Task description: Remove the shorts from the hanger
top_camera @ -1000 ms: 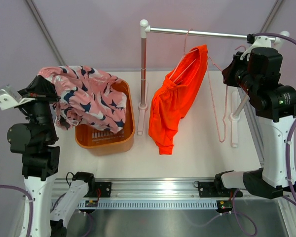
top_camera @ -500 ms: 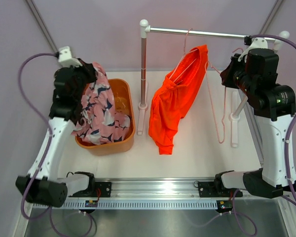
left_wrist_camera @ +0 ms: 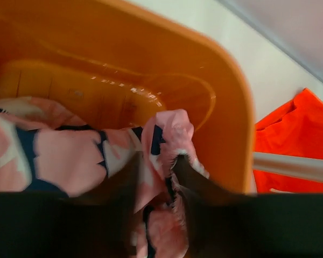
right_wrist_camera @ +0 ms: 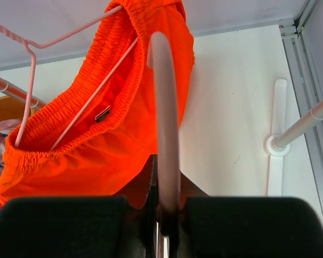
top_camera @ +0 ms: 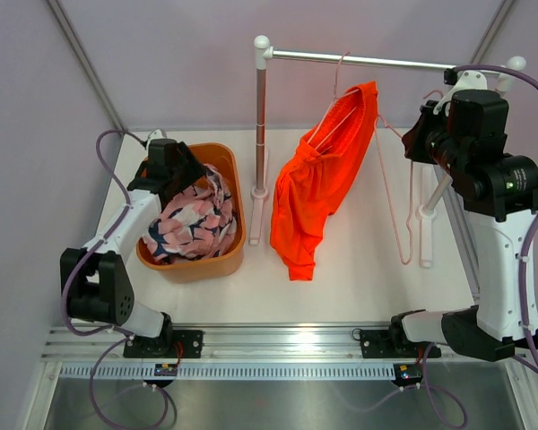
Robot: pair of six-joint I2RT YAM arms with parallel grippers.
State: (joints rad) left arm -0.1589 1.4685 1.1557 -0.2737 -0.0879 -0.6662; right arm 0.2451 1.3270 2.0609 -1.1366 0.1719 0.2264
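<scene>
We see matt cloth in the orange-red shorts [top_camera: 318,193] and pink patterned shorts [top_camera: 193,224], a glossy plastic basket [left_wrist_camera: 151,48], a shiny metal rail [top_camera: 359,60].

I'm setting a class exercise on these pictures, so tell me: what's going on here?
The left arm has the pink shorts down in the basket, its jaws around a fold of them; whether they grip is unclear. The right arm's jaws are shut on an empty hanger. The orange shorts hang on another hanger on the rod, not yet removed.
</scene>
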